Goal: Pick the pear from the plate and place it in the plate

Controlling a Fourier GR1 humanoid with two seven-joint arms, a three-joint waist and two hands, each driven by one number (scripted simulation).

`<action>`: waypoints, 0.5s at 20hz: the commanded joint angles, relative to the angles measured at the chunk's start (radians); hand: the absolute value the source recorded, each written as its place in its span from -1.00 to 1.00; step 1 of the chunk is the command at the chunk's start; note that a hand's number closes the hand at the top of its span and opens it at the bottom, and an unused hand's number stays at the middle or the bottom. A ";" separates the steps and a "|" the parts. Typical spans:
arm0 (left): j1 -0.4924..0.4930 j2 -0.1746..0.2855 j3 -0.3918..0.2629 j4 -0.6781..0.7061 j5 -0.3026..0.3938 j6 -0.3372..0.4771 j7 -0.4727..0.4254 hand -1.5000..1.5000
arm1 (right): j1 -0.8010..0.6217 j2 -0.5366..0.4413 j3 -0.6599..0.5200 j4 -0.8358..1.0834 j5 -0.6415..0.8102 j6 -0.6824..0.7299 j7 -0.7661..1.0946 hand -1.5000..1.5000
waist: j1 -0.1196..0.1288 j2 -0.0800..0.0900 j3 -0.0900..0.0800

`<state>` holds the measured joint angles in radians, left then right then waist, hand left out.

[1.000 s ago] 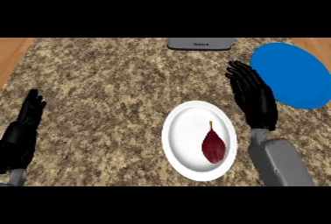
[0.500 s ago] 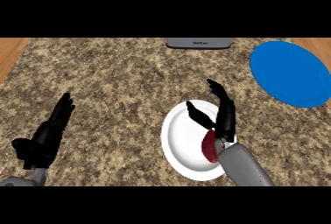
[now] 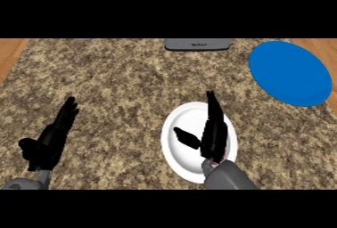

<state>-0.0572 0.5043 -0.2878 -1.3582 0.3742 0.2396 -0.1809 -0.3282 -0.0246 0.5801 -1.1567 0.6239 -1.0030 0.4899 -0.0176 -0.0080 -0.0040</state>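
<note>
A white plate (image 3: 178, 120) lies on the counter at lower centre. My right hand (image 3: 215, 131) is over it, fingers straight and pointing away from me, thumb spread to the left. The dark red pear is almost wholly hidden under this hand; only a thin red sliver (image 3: 226, 154) shows by the wrist. A blue plate (image 3: 289, 72) lies at the upper right, bare. My left hand (image 3: 51, 138) rests open at the lower left, fingers up, away from both plates.
A grey device (image 3: 197, 44) sits at the counter's far edge, top centre. Wood floor shows beyond the counter at the upper left and upper right corners. The speckled stone top stretches between the two hands.
My right hand has moved from beside the blue plate down and left over the white plate, covering the pear. The left hand has shifted slightly right and tilted.
</note>
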 commanded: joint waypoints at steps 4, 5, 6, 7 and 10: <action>-0.017 -0.005 0.027 0.044 0.003 -0.015 -0.002 0.00 | -0.001 -0.026 0.004 -0.077 0.272 0.283 0.400 -1.00 | -0.027 -0.008 -0.003; 0.028 -0.014 0.019 0.052 -0.006 -0.010 -0.037 0.00 | 0.015 -0.016 0.025 -0.091 0.280 0.334 0.444 -1.00 | -0.022 -0.010 -0.004; -0.006 -0.014 0.016 0.049 -0.002 -0.024 -0.016 0.00 | -0.014 -0.021 0.023 -0.080 0.294 0.404 0.490 -1.00 | -0.016 -0.005 -0.002; 0.004 -0.025 0.007 0.050 -0.012 -0.013 -0.023 0.00 | 0.015 -0.029 0.039 -0.120 0.277 0.465 0.529 -1.00 | -0.023 -0.007 -0.002; -0.025 0.009 0.049 0.068 0.014 -0.051 -0.018 0.00 | -0.021 -0.025 0.048 -0.180 0.260 0.657 0.661 -1.00 | -0.013 -0.004 -0.001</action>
<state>-0.0652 0.4969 -0.2637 -1.3102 0.3727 0.2159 -0.2006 -0.3329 -0.0500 0.6081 -1.2688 0.8705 -0.5696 0.9754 -0.0332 -0.0131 -0.0056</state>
